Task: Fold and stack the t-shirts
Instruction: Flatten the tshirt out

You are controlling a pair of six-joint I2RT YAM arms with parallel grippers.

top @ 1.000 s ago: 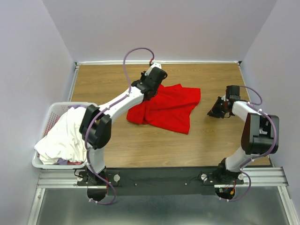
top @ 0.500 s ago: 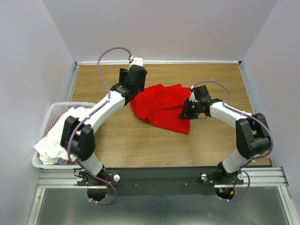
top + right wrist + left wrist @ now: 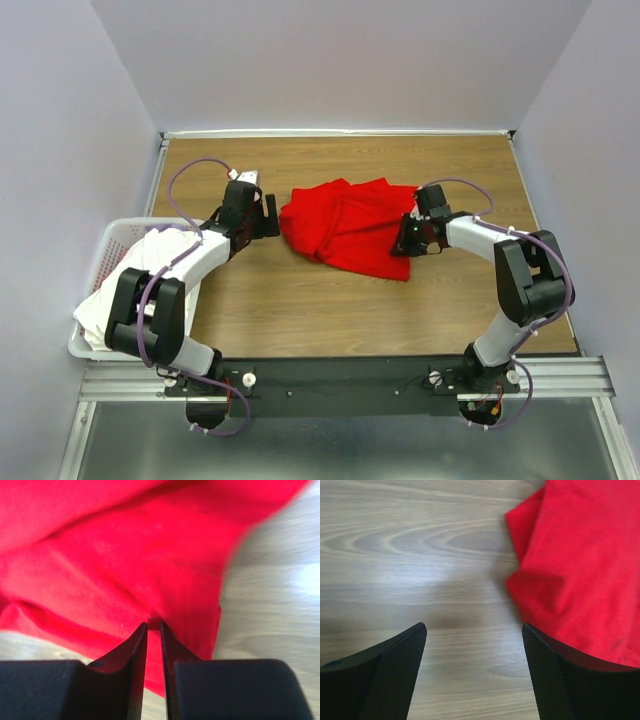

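Note:
A crumpled red t-shirt [image 3: 345,228] lies in the middle of the wooden table [image 3: 330,300]. My left gripper [image 3: 270,215] hovers just left of it, open and holding nothing. In the left wrist view its fingers [image 3: 395,670] stand wide apart over bare wood, with the red t-shirt [image 3: 580,565] at the right. My right gripper [image 3: 404,241] is at the shirt's right edge. In the right wrist view this gripper [image 3: 153,623] is shut on nothing, its tips pressing on the red t-shirt [image 3: 125,555]. White t-shirts [image 3: 135,285] are piled in the basket at the left.
A white plastic laundry basket [image 3: 103,250] stands at the table's left edge beside the left arm. Grey walls enclose the table at the back and on both sides. A metal rail [image 3: 340,380] carries both arm bases at the near edge.
My left gripper opened, let go of the red t-shirt and drew back leftward and nearer. My right gripper moved in from the right and pressed its shut fingers onto the shirt's right edge.

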